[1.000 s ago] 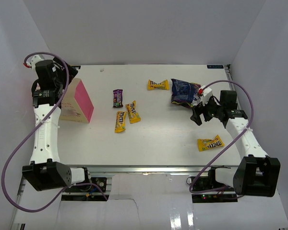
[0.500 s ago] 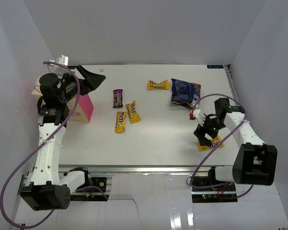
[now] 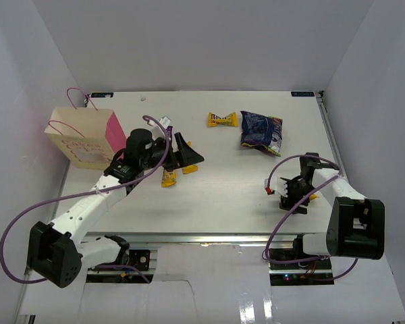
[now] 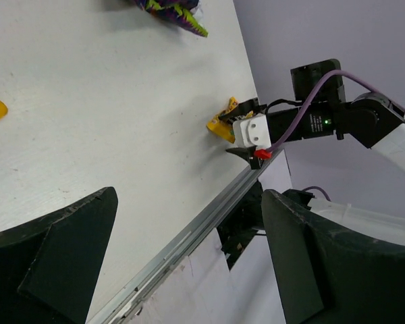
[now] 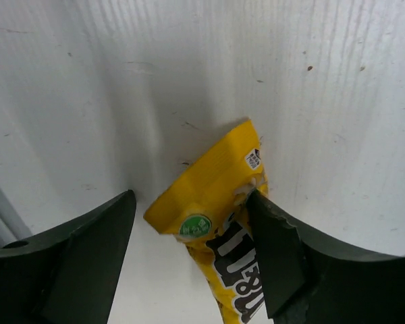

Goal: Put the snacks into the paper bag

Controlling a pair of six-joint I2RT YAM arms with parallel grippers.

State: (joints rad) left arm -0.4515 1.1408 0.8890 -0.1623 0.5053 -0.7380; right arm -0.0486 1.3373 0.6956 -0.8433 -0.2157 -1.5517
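Right gripper point(image 5: 191, 194) hangs spread astride a yellow packet point(image 5: 219, 223) lying flat on the desk point(image 3: 216, 196), well apart from the paper bag point(image 3: 84, 138). One finger overlaps the wrapper, the other stands clear. I should centre over it, get low against the desk, then close slowly so the slick wrapper cannot squirt out sideways.

White table point(image 3: 236, 189), lightly scuffed. Carries an upright paper bag point(image 3: 84, 140) at far left, and a far yellow packet point(image 3: 221, 119) just beside a crinkly blue snack bag point(image 3: 261, 131) at far centre-right. Also carries two centre yellow packets point(image 3: 168, 179) left of middle and a near-right yellow packet point(image 5: 212, 196) by the near edge.
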